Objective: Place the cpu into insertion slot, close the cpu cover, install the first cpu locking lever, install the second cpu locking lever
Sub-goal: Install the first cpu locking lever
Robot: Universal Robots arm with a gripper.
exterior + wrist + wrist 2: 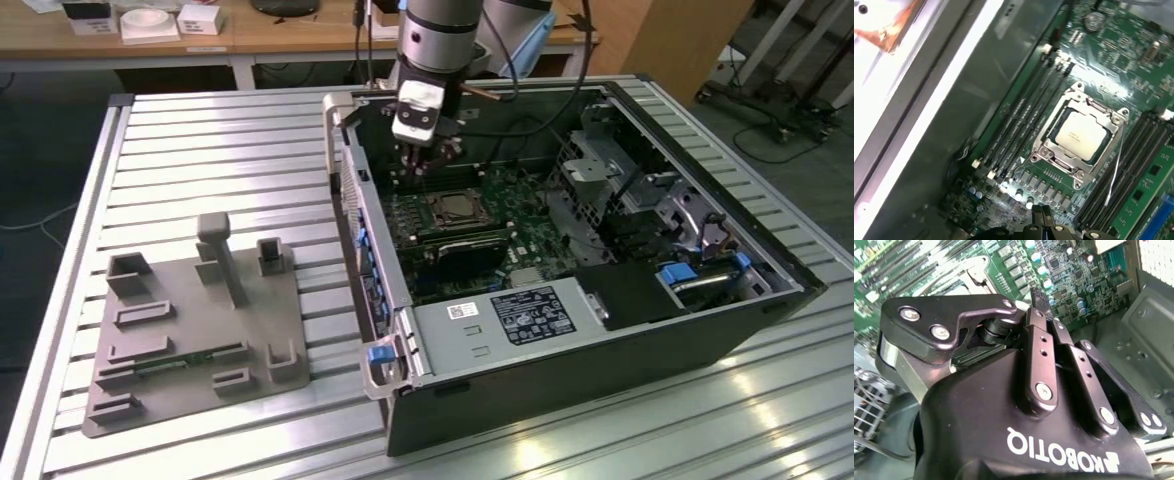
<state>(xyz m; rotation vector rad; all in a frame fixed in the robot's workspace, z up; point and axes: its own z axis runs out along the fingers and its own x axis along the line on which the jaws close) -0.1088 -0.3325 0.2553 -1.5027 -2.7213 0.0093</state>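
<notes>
In the exterior view we see the gripper (427, 162) raised above the insertion slot (458, 208). In the second wrist view its fingers (1041, 355) are pressed together, empty. In the first wrist view the cpu (1081, 134) sits in the slot, framed by the lowered cpu cover (1054, 152).

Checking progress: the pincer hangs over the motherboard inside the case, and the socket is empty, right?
Not quite: the insertion slot is not empty. The first wrist view shows the cpu seated in it, with the cpu cover lying around it. The pincer does hang over the motherboard.
</notes>
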